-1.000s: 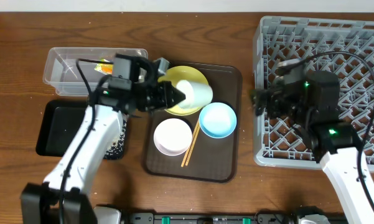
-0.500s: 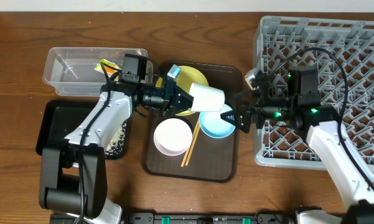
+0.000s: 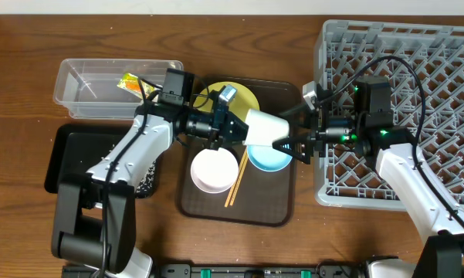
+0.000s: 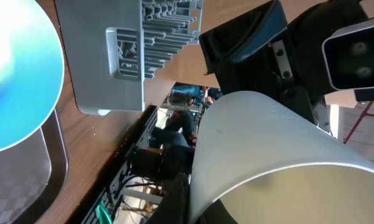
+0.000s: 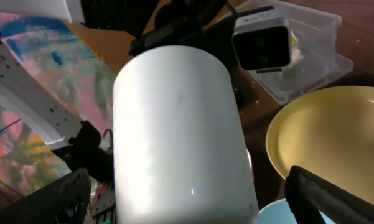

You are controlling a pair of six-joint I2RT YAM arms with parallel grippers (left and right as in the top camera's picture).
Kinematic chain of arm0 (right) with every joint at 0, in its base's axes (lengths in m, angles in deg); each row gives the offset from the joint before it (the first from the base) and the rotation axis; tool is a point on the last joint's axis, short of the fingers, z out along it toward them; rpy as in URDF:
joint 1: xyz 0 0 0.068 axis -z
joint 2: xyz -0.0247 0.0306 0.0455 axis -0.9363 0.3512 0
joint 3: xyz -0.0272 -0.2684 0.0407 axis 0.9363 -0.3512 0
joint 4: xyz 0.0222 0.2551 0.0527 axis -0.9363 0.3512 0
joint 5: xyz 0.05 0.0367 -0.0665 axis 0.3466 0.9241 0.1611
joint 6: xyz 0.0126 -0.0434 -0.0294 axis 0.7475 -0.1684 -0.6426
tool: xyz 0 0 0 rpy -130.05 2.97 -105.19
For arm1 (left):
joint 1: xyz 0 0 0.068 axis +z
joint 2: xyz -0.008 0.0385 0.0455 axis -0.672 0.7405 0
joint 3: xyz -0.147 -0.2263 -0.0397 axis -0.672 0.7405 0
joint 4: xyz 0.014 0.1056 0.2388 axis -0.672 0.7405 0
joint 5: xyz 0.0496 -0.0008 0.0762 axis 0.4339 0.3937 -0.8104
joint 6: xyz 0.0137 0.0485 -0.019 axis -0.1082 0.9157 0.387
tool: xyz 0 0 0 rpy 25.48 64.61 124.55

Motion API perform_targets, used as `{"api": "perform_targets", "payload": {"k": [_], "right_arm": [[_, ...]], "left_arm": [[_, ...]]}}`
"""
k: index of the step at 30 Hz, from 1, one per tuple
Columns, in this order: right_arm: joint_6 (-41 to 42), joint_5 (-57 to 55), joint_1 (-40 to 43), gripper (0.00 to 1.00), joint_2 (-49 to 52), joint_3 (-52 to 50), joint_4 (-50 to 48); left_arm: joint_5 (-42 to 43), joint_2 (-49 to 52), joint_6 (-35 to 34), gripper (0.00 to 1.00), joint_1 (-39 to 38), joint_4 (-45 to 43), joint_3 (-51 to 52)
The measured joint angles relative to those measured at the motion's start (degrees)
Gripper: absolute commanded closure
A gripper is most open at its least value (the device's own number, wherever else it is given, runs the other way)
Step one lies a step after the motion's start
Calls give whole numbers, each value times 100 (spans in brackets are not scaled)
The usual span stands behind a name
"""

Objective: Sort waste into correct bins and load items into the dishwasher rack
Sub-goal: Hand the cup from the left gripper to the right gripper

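The left hand [image 3: 233, 128] is clamped on the small pale cup [image 3: 264, 127] and holds it on its side in the air, above the right half of the dark brown serving tray [image 3: 216, 210]. The right hand [image 3: 292, 144] is at the serving tray's right edge with its fingers [image 5: 336, 193] spread wide, one on each side of the cup's far end. In the right wrist view the cup is between them, with space on both sides.

On the serving tray are the yellow plate [image 3: 243, 94] at the back, the light blue bowl [image 3: 269, 157] under the cup, the white bowl [image 3: 214, 170] at front left, and the chopsticks [image 3: 236, 179] between the two bowls. Left of the serving tray are the clear tub [image 3: 85, 96], with the snack wrapper [image 3: 130, 83] inside, and the black tray [image 3: 69, 158]. Right of the serving tray, the dishwasher rack [image 3: 417, 77] stands on the worktop [image 3: 31, 46].
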Motion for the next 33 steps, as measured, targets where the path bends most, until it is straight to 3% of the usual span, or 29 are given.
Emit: {"api": "perform_targets", "payload": {"k": [33], "right_arm": [[-26, 326, 0, 16, 0, 0, 2]], "left_arm": [[2, 0, -627, 94, -155, -164, 0]]}}
